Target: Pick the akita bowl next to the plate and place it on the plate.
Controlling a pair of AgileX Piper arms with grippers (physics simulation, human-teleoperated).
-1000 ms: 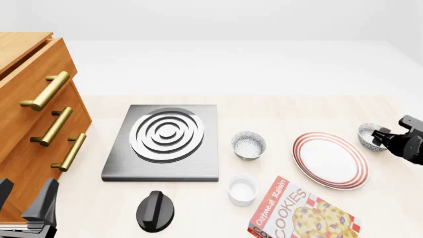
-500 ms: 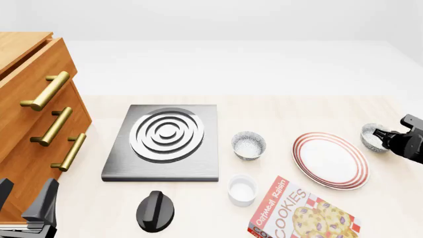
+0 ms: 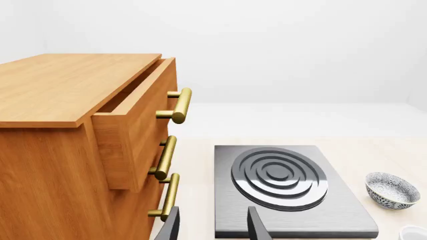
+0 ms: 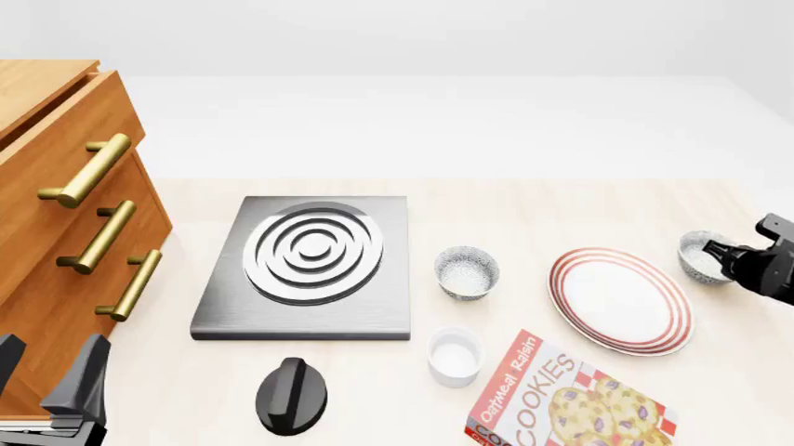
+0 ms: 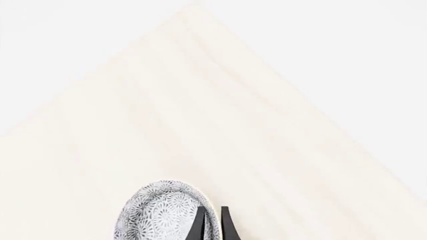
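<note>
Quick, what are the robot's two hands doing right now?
Left gripper: open, holding nothing, near the wooden drawers.
Right gripper: shut on the akita bowl's rim, beside the plate.

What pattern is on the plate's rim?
Red concentric rings on the white plate, clearest in the front view.

A grey stove plate (image 4: 305, 269) with concentric rings is lying flat on the table. A wooden drawer cabinet (image 4: 69, 218) with brass handles is standing to its left. Nearer the camera than it, a black knob (image 4: 292, 397) is resting. A second speckled bowl (image 4: 467, 272) is sitting just right of it; a white cup (image 4: 455, 355) and a cookie box (image 4: 564, 400) are lying right-front of it.
</note>
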